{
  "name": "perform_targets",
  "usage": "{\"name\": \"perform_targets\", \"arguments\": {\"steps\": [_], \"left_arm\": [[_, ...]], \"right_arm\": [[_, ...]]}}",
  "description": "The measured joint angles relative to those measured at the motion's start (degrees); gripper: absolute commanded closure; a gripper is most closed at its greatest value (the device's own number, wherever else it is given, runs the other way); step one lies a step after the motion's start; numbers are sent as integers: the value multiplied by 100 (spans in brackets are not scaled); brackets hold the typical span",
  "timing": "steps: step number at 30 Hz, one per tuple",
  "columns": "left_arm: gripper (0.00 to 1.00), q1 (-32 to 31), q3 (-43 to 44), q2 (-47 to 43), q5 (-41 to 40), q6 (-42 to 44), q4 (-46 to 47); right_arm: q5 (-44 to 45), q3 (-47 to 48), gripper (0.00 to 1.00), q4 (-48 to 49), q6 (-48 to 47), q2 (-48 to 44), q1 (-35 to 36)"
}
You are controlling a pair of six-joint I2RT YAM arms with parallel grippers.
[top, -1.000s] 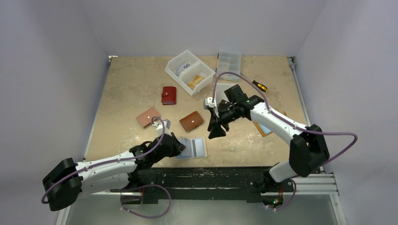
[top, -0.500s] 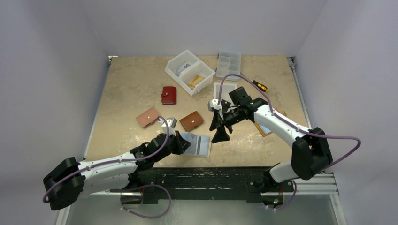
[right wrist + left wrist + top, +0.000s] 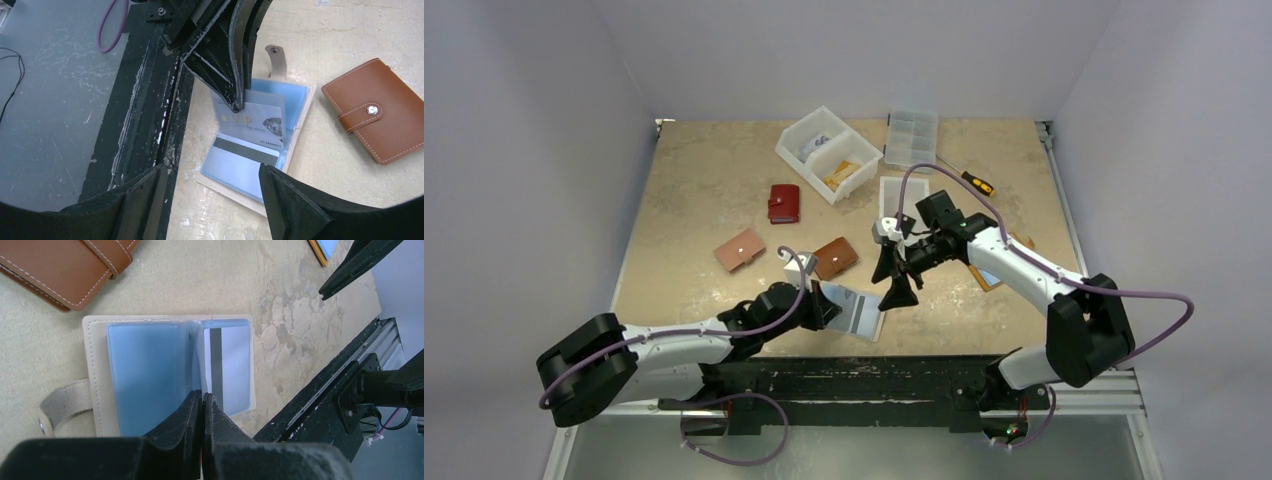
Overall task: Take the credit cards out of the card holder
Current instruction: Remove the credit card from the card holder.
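The cream card holder (image 3: 95,365) lies open on the table near the front edge, its blue plastic sleeves showing; it also shows in the top view (image 3: 852,314). My left gripper (image 3: 202,396) is shut on one upright sleeve page at the spine. That page holds a silver VIP card (image 3: 257,120). A light blue card with a grey stripe (image 3: 242,160) lies in the flat sleeve beside it. My right gripper (image 3: 212,200) is open and empty, hovering just to the right of the holder.
A brown wallet (image 3: 833,257) lies just behind the holder. A tan wallet (image 3: 740,250) and a red one (image 3: 784,203) lie further left. White bins (image 3: 829,152), a clear organiser (image 3: 911,137) and a screwdriver (image 3: 977,182) are at the back. The table's black front rail (image 3: 325,390) is close.
My left gripper has slid right along the front edge, and the card holder has moved right with it. My right gripper has shifted slightly right and nearer, staying open.
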Motion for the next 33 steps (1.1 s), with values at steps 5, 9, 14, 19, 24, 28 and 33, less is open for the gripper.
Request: {"name": "perform_targets", "arguments": {"steps": [5,9,14,19,24,28,33], "left_arm": [[100,0,42,166,118,22,212],[100,0,46,260,190,17,376],[100,0,48,323,243,15,507],[100,0,48,330,251,13,667],[100,0,48,330,251,-2,841],[100,0,-17,280,243,-109,1123],[100,0,-352,70,170,-289,1574]], "right_arm": [[-42,-120,24,26,-48,-46,-59],[-50,-175,23,42,-44,-68,-81],[-59,-188,22,133,-7,-68,-83],[-79,-297,18,251,122,-68,-85],[-87,-372,14,372,337,-68,-87],[-109,-376,14,505,555,-68,-94],[-286,-376,17,654,879,-68,-94]]}}
